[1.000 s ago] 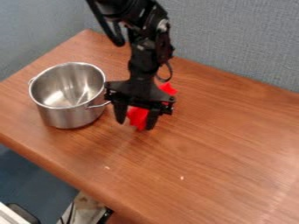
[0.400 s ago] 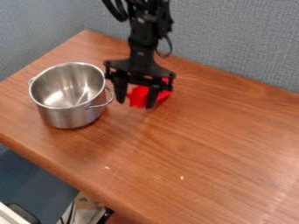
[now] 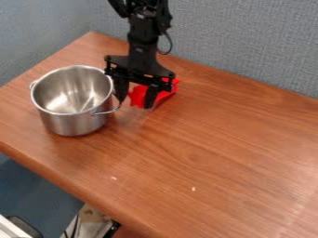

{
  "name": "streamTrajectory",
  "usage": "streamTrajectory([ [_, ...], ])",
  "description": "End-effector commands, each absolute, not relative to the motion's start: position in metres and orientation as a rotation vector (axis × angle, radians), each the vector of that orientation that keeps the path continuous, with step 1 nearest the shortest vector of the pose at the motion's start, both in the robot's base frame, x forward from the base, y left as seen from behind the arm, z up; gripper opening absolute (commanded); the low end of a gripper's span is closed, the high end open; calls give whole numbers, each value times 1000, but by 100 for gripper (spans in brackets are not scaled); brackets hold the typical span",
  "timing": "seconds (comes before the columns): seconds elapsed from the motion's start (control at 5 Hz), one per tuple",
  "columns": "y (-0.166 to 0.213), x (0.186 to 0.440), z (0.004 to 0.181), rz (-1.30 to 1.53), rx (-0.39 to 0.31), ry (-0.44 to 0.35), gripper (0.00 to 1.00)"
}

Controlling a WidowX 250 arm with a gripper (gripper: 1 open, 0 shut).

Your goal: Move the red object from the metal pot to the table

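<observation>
Showing my gripper [image 3: 141, 90] half open around the red object [image 3: 159, 91], out of the empty metal pot [image 3: 73, 100]; release onto the table [image 3: 211, 158] remains, I judge.

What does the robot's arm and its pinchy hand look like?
The arm is thin and black, built from blocky jointed pieces. At its end sits a black gripper with a wide crossbar and two dark fingers hanging from it. A black cable loops off the arm; no markings are clear.

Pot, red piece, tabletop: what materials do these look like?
Metal pot: likely polished steel, with a mirror-like glare inside. Red object: matte, uniform red, maybe plastic or painted wood; can't tell. Table: reddish-brown wood grain, smooth with a soft sheen, possibly laminate.
</observation>
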State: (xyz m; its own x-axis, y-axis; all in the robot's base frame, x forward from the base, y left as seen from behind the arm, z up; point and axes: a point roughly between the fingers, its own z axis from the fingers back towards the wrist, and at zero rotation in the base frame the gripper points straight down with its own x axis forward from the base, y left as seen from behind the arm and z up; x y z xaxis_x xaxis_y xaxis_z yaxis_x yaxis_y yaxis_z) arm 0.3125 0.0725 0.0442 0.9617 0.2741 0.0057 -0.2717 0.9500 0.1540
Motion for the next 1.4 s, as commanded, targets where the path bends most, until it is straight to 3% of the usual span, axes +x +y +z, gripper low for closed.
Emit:
streamTrajectory([
  [0.0, 79, 326, 45, 251, 187, -4, 0],
  [0.2, 81, 332, 37, 223, 208, 7, 0],
  [0.6, 80, 334, 38, 131, 241, 15, 0],
  [1.0, 103, 341, 75, 200, 231, -3, 0],
  [1.2, 107, 334, 102, 175, 203, -26, 0],
])
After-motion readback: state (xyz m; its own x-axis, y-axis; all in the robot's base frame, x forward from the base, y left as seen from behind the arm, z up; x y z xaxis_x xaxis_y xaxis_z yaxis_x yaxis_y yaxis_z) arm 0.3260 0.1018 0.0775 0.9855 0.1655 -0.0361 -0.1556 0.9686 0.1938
